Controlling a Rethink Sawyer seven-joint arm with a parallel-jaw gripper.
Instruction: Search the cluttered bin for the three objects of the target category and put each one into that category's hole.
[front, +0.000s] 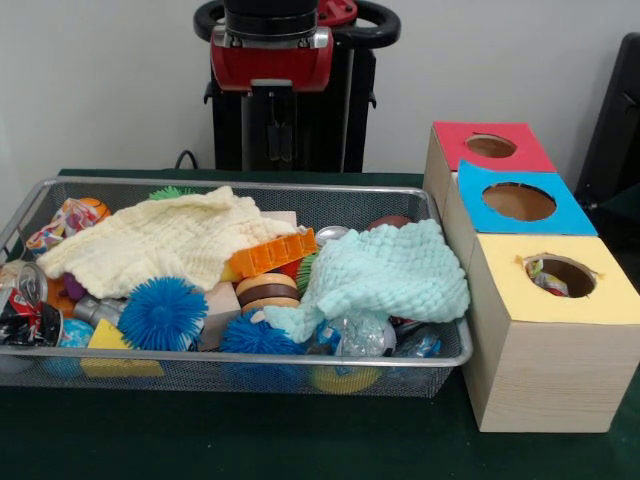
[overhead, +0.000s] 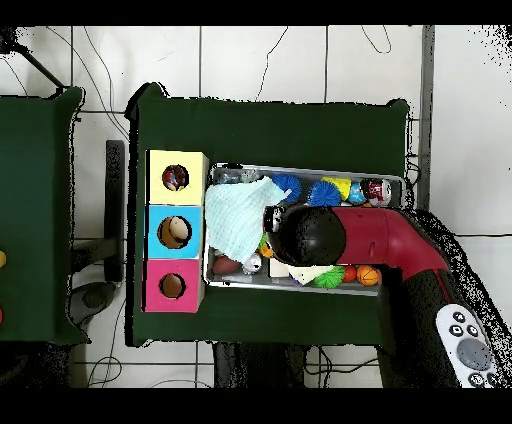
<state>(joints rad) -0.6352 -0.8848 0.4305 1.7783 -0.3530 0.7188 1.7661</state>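
A silver wire-mesh bin sits on a dark green table, packed with mixed objects. A cream waffle-weave cloth lies crumpled over the left half; a pale mint knitted cloth covers the right. Between and around them lie two blue spiky rubber balls, an orange ridged plastic block, a round wooden piece with brown and tan bands, a yellow foam wedge, a crushed drink can whose print is unreadable, and clear crinkled plastic.

Beside the bin stand three pale wooden boxes in a row, each with a round hole in a coloured paper top: red, blue and yellow. Something crumpled and shiny shows inside the yellow box's hole.

From overhead, the red and black robot arm reaches over the bin's middle, hiding the gripper; whether its fingers are apart or together cannot be told.
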